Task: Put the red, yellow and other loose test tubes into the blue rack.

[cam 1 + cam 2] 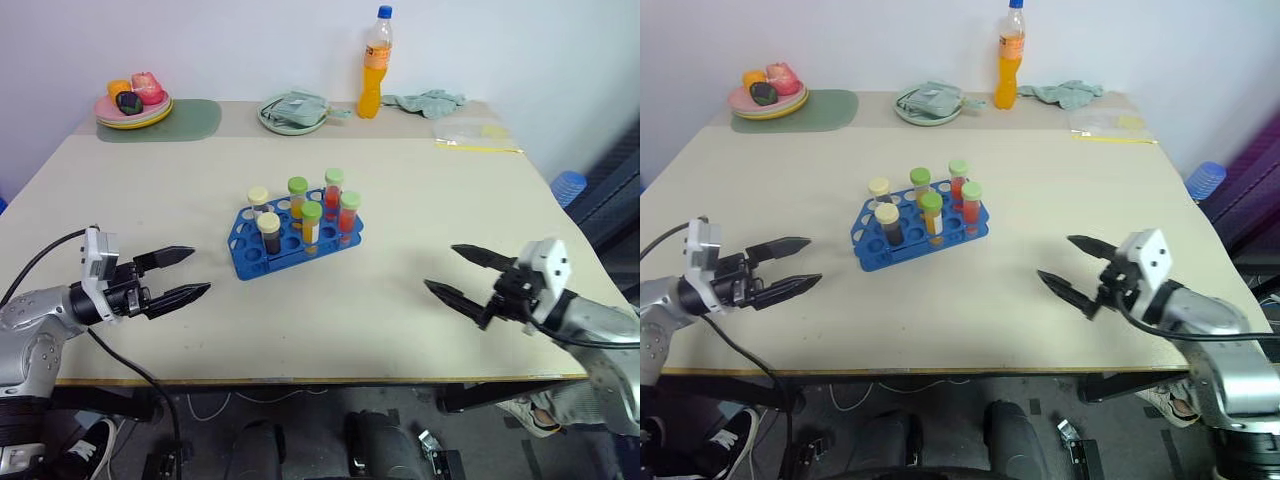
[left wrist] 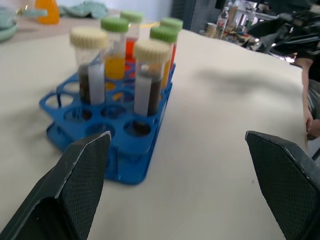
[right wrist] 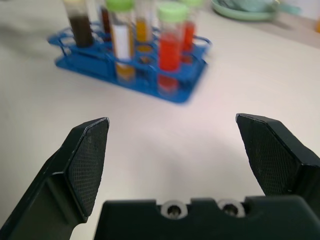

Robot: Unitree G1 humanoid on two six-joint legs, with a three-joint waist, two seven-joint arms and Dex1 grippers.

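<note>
All the tubes stand in the rack, and both claws hang empty near the front edge.

The low bright blue plastic rack sits mid-surface holding six capped clear tubes upright: two dark brown with cream caps, two yellow with green caps, two red with green caps. No loose tube lies on the pale surface, so the job looks finished. The left claw and right claw have their black fingers spread wide on nothing, one near each front corner, pointing inward, both still moving, clear of the rack.
</note>
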